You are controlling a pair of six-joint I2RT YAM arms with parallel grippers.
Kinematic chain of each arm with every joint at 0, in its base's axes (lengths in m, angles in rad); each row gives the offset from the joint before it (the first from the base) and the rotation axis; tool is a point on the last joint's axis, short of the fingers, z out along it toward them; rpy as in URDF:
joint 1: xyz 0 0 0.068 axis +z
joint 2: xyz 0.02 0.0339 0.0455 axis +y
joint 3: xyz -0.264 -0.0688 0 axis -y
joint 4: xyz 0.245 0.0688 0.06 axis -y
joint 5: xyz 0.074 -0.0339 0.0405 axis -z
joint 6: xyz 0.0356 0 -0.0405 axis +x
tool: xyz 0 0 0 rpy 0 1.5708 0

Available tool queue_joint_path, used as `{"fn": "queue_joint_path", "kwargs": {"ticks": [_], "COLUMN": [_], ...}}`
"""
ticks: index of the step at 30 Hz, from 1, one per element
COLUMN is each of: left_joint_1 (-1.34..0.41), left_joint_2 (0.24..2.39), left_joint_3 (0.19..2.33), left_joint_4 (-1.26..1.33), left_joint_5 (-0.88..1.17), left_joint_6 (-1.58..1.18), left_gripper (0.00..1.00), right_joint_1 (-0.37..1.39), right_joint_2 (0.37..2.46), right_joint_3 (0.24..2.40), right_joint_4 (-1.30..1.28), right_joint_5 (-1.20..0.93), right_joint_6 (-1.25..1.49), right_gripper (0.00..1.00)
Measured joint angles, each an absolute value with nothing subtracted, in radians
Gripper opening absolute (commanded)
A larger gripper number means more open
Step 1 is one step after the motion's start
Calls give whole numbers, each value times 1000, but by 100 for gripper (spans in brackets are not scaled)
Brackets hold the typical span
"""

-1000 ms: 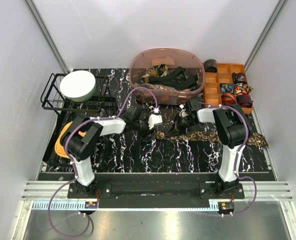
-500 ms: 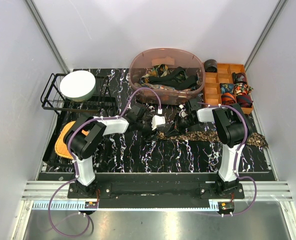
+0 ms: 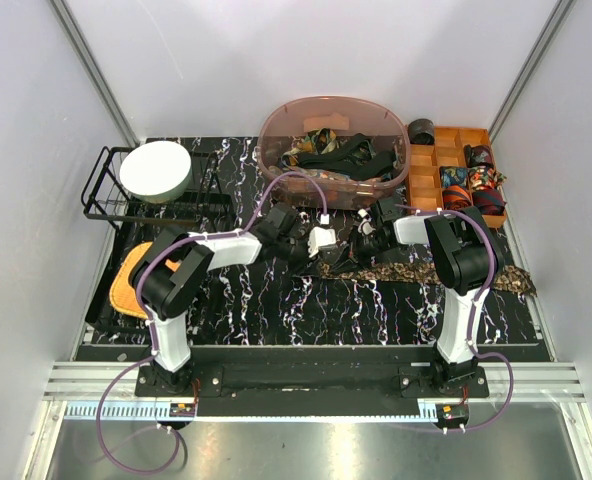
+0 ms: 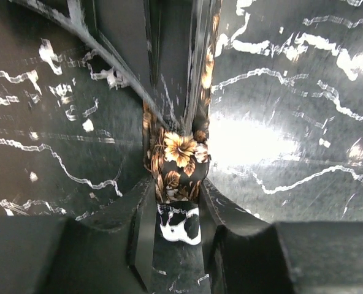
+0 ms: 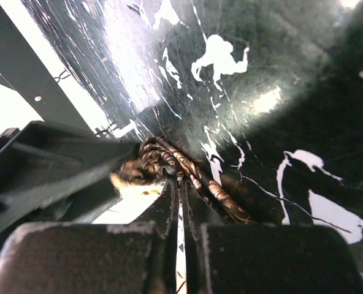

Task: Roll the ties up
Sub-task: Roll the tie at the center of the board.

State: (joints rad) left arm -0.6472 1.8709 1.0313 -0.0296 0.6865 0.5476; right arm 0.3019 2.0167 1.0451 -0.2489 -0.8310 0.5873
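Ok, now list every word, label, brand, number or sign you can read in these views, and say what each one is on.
No text can be read in any view.
small tag at the left arm's base: too small to read.
brown patterned tie: flower print only, no label showing.
clear bin and orange organizer: no lettering visible.

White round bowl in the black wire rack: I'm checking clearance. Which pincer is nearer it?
Left. The left pincer, gripping the brown floral fabric tie, sits right of the white bowl; the right pincer lies farther right.
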Motion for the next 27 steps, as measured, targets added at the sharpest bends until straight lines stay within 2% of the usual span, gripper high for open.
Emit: {"fn": "queue_joint_path", "kwargs": {"ticks": [14, 21, 27], "left_joint_1": [-693, -693, -694], "left_joint_2": [1964, 1980, 2001], "left_joint_3": [1204, 1209, 1229], "left_joint_4": [-115, -142, -165], "left_joint_5": [722, 723, 722], "left_joint_6": [488, 525, 534], "left_gripper": [38, 41, 37], "right_joint_1": [300, 300, 299], "right_joint_2": [2017, 2017, 2017], "right_joint_3": [1045, 1045, 1038], "right_joint_4": [-247, -245, -231], "right_joint_5": [-833, -835, -842], "right_joint_6": [583, 583, 584], "right_gripper": [0, 0, 0]}}
